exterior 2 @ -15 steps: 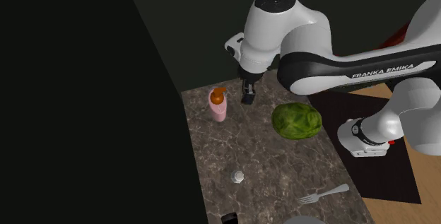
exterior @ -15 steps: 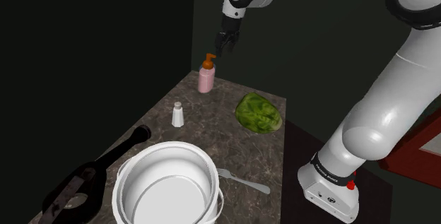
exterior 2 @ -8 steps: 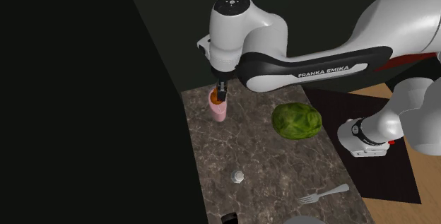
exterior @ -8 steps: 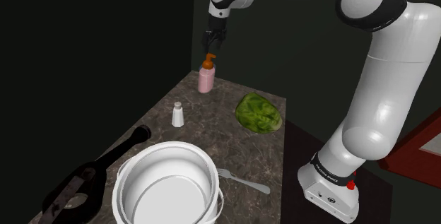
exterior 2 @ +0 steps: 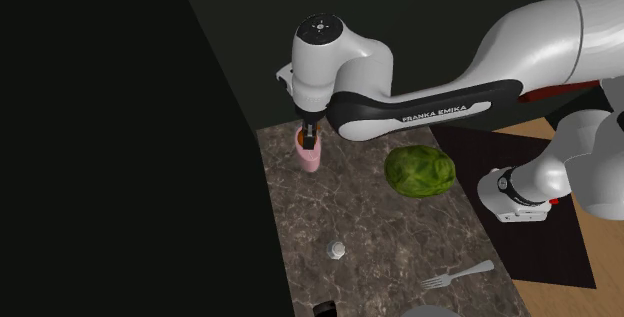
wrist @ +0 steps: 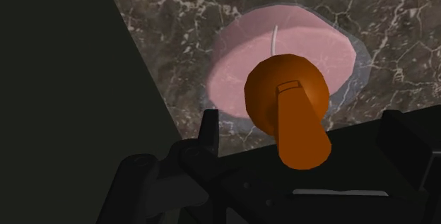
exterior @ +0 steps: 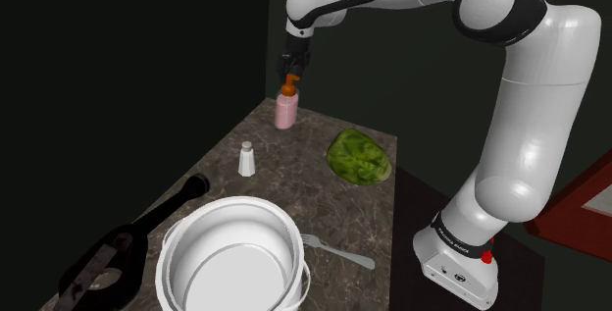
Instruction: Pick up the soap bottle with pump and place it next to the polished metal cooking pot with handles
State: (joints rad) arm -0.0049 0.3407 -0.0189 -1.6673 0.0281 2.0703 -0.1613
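The soap bottle stands at the far corner of the surface, close beside the dark wall, so on that side there is little room. The gripper hangs right above the orange pump, its fingers apart with a gap on each side of the pump. The middle of the surface, between the bottle and the white pot at the near end, is bare. A small shaker stands near the wall-side edge and a green cabbage lies at the opposite edge. A fork and a dark pan lie just beside the pot.
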